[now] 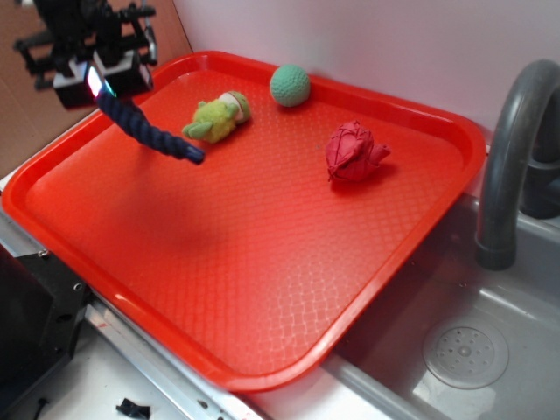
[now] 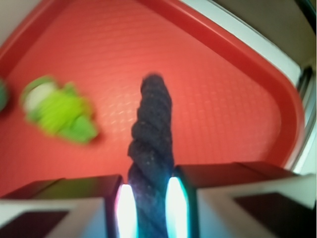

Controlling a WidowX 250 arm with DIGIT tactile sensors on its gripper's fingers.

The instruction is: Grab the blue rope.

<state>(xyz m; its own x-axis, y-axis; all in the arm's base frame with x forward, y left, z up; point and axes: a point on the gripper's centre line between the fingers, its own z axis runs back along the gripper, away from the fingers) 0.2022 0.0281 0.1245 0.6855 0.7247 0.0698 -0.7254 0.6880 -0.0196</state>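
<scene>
The blue rope point(image 1: 149, 133) is a dark navy twisted cord that hangs clear of the red tray point(image 1: 262, 262), sloping down to the right from my gripper point(image 1: 103, 86) at the upper left. In the wrist view the blue rope point(image 2: 151, 148) runs up between the two glowing pads point(image 2: 126, 206), which are shut tight against both of its sides. Its free tip point(image 1: 194, 157) ends a little above the tray, just below the green plush toy point(image 1: 219, 117).
On the tray's far side lie the green plush toy point(image 2: 58, 114), a teal knitted ball point(image 1: 290, 85) and a red woven toy point(image 1: 354, 151). A grey faucet point(image 1: 512, 149) and a sink basin point(image 1: 464, 350) stand to the right of the tray.
</scene>
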